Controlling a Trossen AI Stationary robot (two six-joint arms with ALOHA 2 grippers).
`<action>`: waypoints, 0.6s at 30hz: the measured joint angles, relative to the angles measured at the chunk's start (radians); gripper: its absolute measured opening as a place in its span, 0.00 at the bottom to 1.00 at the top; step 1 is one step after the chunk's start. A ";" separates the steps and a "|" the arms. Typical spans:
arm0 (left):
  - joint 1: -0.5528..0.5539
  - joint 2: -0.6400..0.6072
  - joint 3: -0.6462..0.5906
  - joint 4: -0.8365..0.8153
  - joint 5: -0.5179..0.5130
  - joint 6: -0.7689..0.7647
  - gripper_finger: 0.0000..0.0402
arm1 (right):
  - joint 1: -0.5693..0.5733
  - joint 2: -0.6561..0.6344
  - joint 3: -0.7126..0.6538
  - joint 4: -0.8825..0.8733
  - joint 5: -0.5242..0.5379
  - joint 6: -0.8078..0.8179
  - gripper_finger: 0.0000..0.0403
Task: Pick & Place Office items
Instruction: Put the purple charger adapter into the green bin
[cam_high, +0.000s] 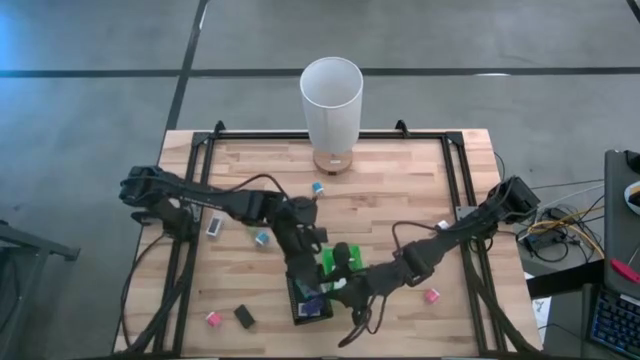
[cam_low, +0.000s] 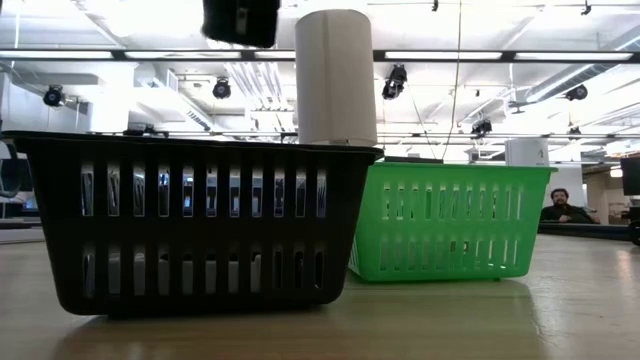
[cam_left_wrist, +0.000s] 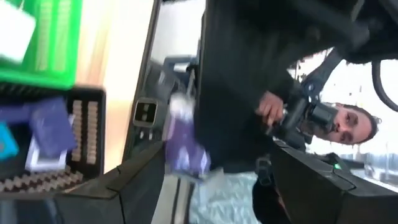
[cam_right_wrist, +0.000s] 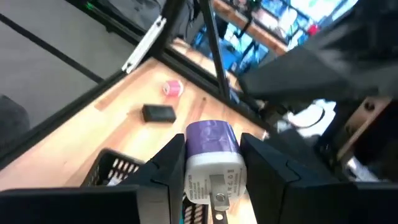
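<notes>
A purple-and-white plug block (cam_right_wrist: 211, 155) hangs over the black tray (cam_high: 310, 305), with my right gripper (cam_right_wrist: 211, 149) shut on it. My left gripper (cam_left_wrist: 217, 162) stands open around the same block (cam_left_wrist: 183, 140), which is close to one of its fingers (cam_left_wrist: 140, 180). In the high view both grippers meet above the trays, the left (cam_high: 310, 288) beside the right (cam_high: 345, 285). The black tray (cam_left_wrist: 81, 130) holds purple, blue and white items (cam_left_wrist: 46, 134). The green tray (cam_high: 330, 262) holds a white item (cam_left_wrist: 12, 34). My right gripper pinches the plug block by its two opposite sides (cam_right_wrist: 186, 158) between its two fingers. The fingers come slanting down from the table's right side. The block is lifted clear, its purple end away from the wrist and its white pronged end (cam_right_wrist: 214, 186) toward it. Whether my left gripper's finger touches the block cannot be told.
A tall white cylinder (cam_high: 331, 100) stands at the table's far edge. Loose items lie about: blue-white ones (cam_high: 317, 187) (cam_high: 262, 238), a white one (cam_high: 214, 226), pink (cam_high: 213, 318) and black (cam_high: 244, 317) at the near left, pink (cam_high: 432, 295) at the right. A person (cam_left_wrist: 348, 124) sits beyond the table.
</notes>
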 joint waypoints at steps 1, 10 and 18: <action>0.009 -0.001 0.000 -0.026 0.019 0.013 0.71 | 0.000 0.000 -0.002 -0.006 0.007 0.014 0.29; 0.091 -0.005 0.000 -0.277 0.154 0.190 0.71 | -0.001 0.000 -0.021 -0.131 0.086 0.166 0.29; 0.140 -0.010 0.000 -0.408 0.226 0.355 0.71 | -0.008 -0.001 -0.022 -0.267 0.125 0.330 0.29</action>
